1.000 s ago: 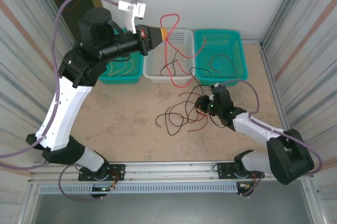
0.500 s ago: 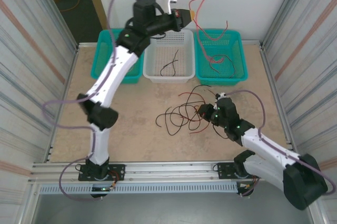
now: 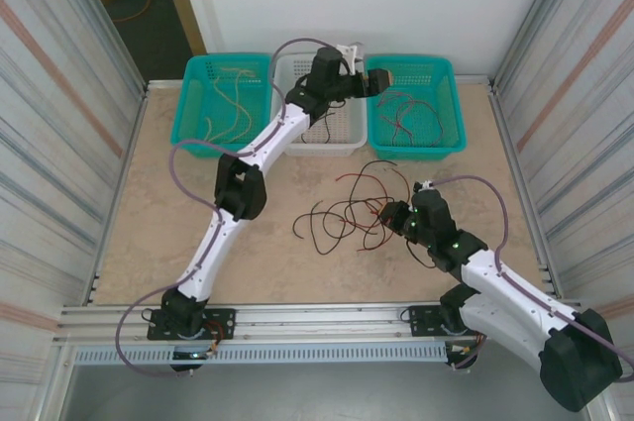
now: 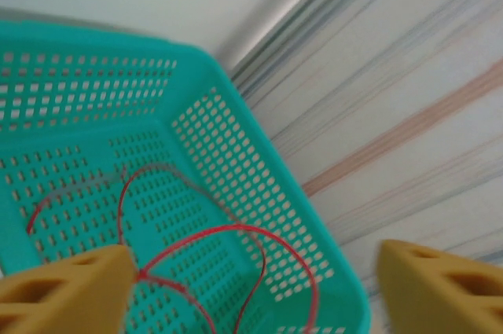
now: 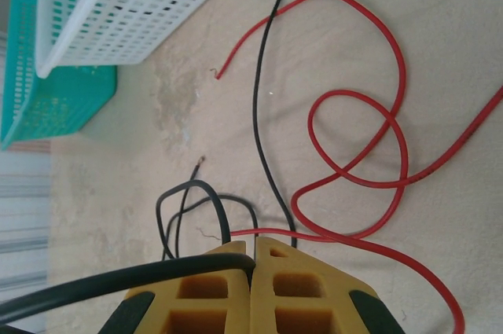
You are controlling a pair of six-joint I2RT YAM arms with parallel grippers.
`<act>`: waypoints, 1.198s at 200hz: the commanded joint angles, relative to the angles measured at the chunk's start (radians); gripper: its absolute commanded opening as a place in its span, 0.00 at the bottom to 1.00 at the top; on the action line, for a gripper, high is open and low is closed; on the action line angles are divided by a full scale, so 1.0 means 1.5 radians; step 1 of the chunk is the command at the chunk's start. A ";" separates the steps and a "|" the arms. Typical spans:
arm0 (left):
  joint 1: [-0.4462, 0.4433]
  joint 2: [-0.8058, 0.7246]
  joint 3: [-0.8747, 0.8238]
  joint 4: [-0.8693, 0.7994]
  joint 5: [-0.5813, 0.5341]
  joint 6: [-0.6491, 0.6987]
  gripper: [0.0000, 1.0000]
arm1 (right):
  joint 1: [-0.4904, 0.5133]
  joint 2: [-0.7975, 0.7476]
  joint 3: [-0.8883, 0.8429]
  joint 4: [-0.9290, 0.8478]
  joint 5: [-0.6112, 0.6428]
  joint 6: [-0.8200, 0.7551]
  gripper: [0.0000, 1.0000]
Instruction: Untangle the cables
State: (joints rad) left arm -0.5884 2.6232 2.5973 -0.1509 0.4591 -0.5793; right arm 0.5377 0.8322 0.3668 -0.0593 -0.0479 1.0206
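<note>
Tangled red and black cables [image 3: 352, 213] lie in the middle of the table [image 3: 198, 203]. The right gripper [image 3: 394, 215], fingers pressed together, pinches a black cable [image 5: 118, 280]. The left gripper [image 3: 381, 77], fingers apart, hovers over red cables [image 4: 236, 227] in the right teal basket [image 3: 416, 148].

On my screens both baskets are perforated plastic: the turquoise basket [image 4: 236, 145] has a soft sheen, the white basket [image 5: 134, 12] looks duller. The table [image 5: 102, 192] is matt, mottled beige, stone-like and faintly rough. The red cable [image 5: 404, 106] and black cable [image 5: 118, 281] wear smooth, glossy sheaths. My right gripper [image 5: 253, 257] has matt yellow plastic fingers [image 5: 306, 283]; the side walls [image 3: 59, 94] read as ribbed sheet metal
</note>
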 commanded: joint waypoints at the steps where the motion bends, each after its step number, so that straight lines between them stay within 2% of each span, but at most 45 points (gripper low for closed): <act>1: -0.030 -0.106 -0.046 -0.068 -0.022 0.141 0.99 | 0.003 0.006 0.024 -0.013 0.019 0.001 0.00; 13: -0.031 -0.166 -0.118 -0.081 -0.064 0.167 0.99 | 0.004 0.013 0.034 -0.012 0.018 -0.004 0.00; 41: -0.013 -0.345 -0.341 -0.026 -0.129 0.153 0.99 | 0.019 0.048 0.090 -0.036 0.023 -0.031 0.00; 60: 0.000 -0.509 -0.498 0.001 -0.180 0.136 0.99 | 0.048 0.064 0.137 -0.051 0.033 -0.053 0.00; 68: 0.010 -0.575 -0.569 0.009 -0.190 0.113 0.96 | 0.062 0.070 0.158 -0.057 0.038 -0.064 0.00; 86: 0.044 -0.731 -0.736 0.034 -0.146 0.048 0.89 | 0.091 0.084 0.205 -0.079 0.057 -0.089 0.00; 105: 0.060 -0.885 -0.905 0.059 -0.079 0.029 0.92 | 0.115 0.101 0.254 -0.100 0.062 -0.119 0.00; 120: 0.047 -0.972 -0.994 0.035 -0.032 0.046 0.97 | 0.130 0.140 0.290 -0.113 0.055 -0.144 0.00; 134: 0.002 -1.033 -1.055 -0.007 -0.056 0.079 0.99 | 0.141 0.159 0.321 -0.127 0.052 -0.160 0.00; 155: -0.092 -1.079 -1.106 -0.057 -0.120 0.162 0.99 | 0.150 0.176 0.359 -0.150 0.051 -0.174 0.00; 168: -0.129 -1.075 -1.102 -0.100 -0.180 0.188 0.99 | 0.151 0.179 0.369 -0.150 0.030 -0.181 0.00; 176: -0.135 -1.065 -1.092 -0.129 -0.208 0.185 0.97 | 0.153 0.179 0.372 -0.149 0.020 -0.184 0.00; 205: -0.134 -1.013 -1.064 -0.164 -0.232 0.178 0.84 | 0.165 0.175 0.380 -0.159 0.012 -0.190 0.00; 223: -0.134 -0.979 -1.044 -0.158 -0.209 0.179 0.67 | 0.175 0.166 0.373 -0.161 0.019 -0.191 0.00; 232: -0.136 -0.967 -1.026 -0.158 -0.181 0.178 0.53 | 0.175 0.161 0.369 -0.161 0.020 -0.189 0.00; 239: -0.136 -0.961 -1.012 -0.155 -0.167 0.177 0.38 | 0.175 0.157 0.366 -0.161 0.020 -0.189 0.01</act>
State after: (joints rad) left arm -0.7914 1.1572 0.9955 -0.3740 0.1669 -0.3294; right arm 0.7914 1.0985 0.9062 -0.2832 -0.0196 0.7677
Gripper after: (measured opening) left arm 0.572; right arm 0.062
